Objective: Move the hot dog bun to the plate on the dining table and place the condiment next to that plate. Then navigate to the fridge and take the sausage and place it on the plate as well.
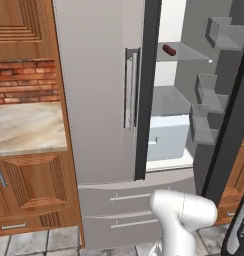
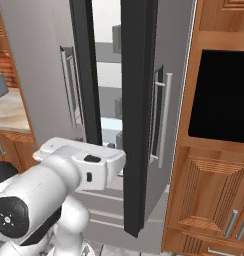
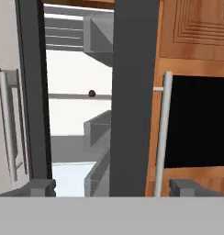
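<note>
We face the fridge (image 1: 104, 100), right door ajar — sausage (image 1: 168, 49) near its glass shelf's left edge; our gripper (image 3: 112, 187) spread wide, empty.

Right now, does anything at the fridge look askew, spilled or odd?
Nothing stands out. The fridge has its right door swung open, and the sausage lies alone on an upper glass shelf, intact. No spill shows on the shelves.
</note>
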Controlling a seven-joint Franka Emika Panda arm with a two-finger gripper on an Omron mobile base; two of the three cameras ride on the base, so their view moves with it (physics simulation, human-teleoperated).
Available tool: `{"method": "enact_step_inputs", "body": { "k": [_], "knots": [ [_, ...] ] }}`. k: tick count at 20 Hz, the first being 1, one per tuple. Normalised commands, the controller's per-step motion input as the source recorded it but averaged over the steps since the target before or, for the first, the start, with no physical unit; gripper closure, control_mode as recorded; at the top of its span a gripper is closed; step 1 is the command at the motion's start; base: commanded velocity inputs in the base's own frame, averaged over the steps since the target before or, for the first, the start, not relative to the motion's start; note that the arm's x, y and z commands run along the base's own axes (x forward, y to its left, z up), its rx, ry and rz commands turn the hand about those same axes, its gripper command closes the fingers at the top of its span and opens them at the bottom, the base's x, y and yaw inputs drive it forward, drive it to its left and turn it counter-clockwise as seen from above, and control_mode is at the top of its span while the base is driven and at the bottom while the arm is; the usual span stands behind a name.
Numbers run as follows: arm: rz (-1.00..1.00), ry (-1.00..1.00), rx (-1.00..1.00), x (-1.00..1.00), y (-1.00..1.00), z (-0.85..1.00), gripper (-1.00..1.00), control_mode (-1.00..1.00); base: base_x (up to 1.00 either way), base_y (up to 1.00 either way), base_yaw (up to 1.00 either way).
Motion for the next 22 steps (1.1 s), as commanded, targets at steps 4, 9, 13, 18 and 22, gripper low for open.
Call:
{"method": "enact_step_inputs", "body": {
  "k": [4,9,13,18,22],
  "knots": [
    [0.02,0.23,-0.20,0.00,1.00,0.17,-1.00,-1.00,0.00,0.00,0.00],
    [0.00,0.26,-0.19,0.32,1.00,0.06,-1.00,-1.00,0.00,0.00,0.00],
    [-0.02,0.29,-0.17,0.97,1.00,0.00,-1.00,-1.00,0.00,0.00,0.00],
    [-0.02,0.26,-0.07,1.00,0.40,-0.03,-1.00,-1.00,0.00,0.00,0.00],
    [0.00,0.05,0.00,1.00,-0.05,-0.20,-1.00,-1.00,0.00,0.00,0.00]
  ]
}}
